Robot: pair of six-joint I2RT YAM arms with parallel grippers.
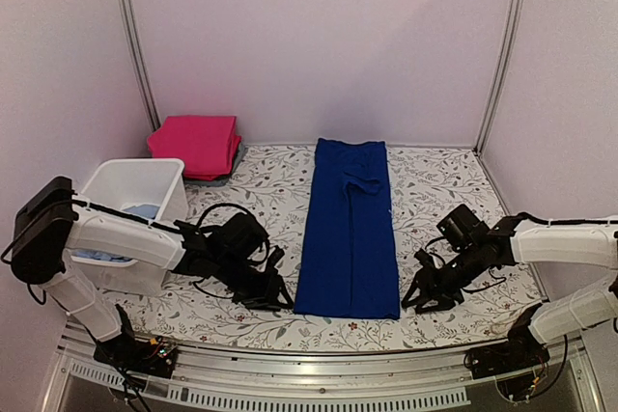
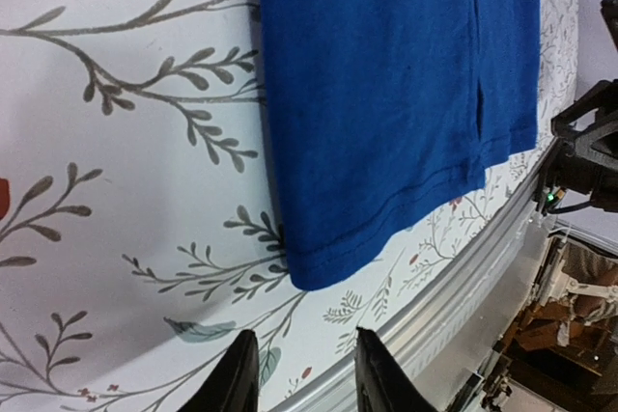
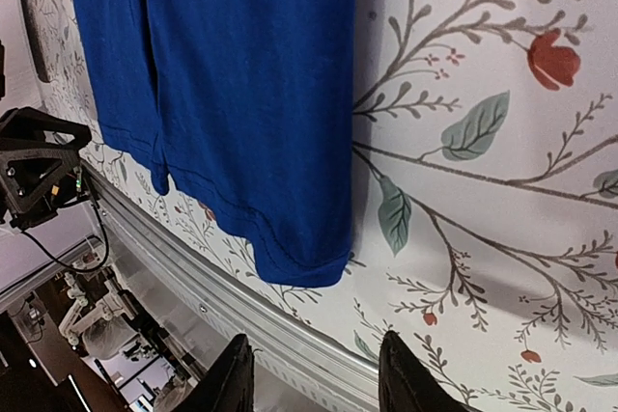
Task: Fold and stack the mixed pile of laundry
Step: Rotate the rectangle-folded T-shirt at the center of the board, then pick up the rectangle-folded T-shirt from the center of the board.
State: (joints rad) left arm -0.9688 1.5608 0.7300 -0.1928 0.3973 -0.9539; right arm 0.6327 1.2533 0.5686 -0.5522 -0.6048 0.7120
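Observation:
A royal-blue shirt, its sides folded inward, lies flat and lengthwise in the middle of the flowered table cover, hem toward the near edge. My left gripper (image 1: 278,292) is low beside its near left corner. In the left wrist view the hem corner (image 2: 319,262) lies just ahead of the left gripper (image 2: 304,373), whose jaws are apart with nothing between them. My right gripper (image 1: 417,296) hovers by the near right corner (image 3: 299,262). The right gripper (image 3: 319,375) is open and empty too. A folded pink-red garment (image 1: 196,144) rests at the back left.
A white plastic basket (image 1: 166,173) stands at the left behind my left arm, with pale-blue cloth (image 1: 143,210) inside. A metal rail (image 1: 319,354) runs along the near table edge, close under both grippers. Walls enclose the back and sides.

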